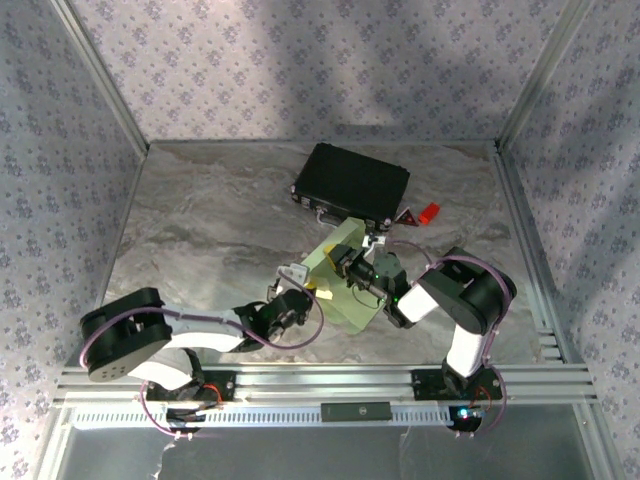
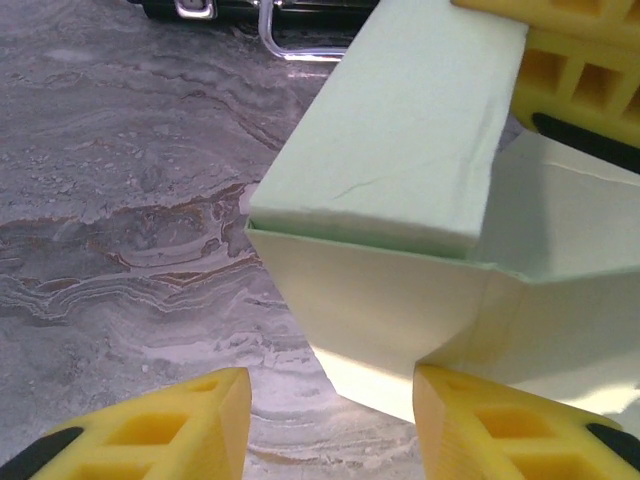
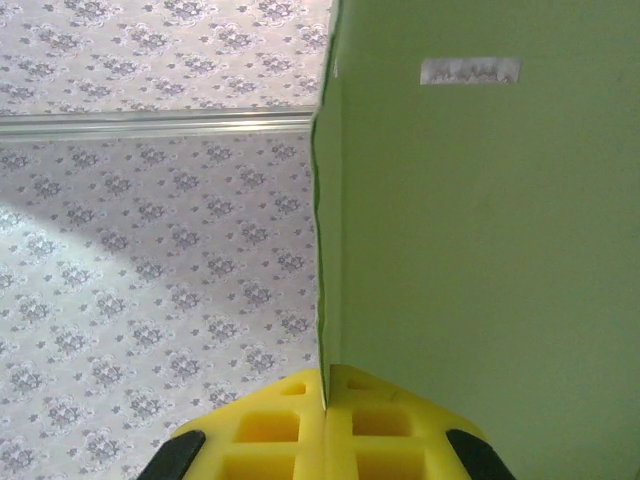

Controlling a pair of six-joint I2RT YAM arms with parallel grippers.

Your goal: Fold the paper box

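Note:
The paper box (image 1: pixel 345 278) is pale green card, partly folded, standing tilted on the table between the two arms. My right gripper (image 1: pixel 357 268) is shut on one edge of a card panel; in the right wrist view the yellow fingertips (image 3: pixel 350 420) pinch the thin edge, with the box's wall (image 3: pixel 480 250) rising to the right. My left gripper (image 1: pixel 298 292) is open at the box's left side. In the left wrist view its fingers (image 2: pixel 190 425) stand apart, and a pointed flap of the paper box (image 2: pixel 390 300) hangs just ahead of the gap, beside the right finger.
A black hard case (image 1: pixel 350 183) with metal latches lies behind the box, its latch (image 2: pixel 290 35) close above it in the left wrist view. A small red object (image 1: pixel 428 213) lies to the case's right. Marbled tabletop (image 1: pixel 200 230) stretches to the left. Patterned walls enclose the table.

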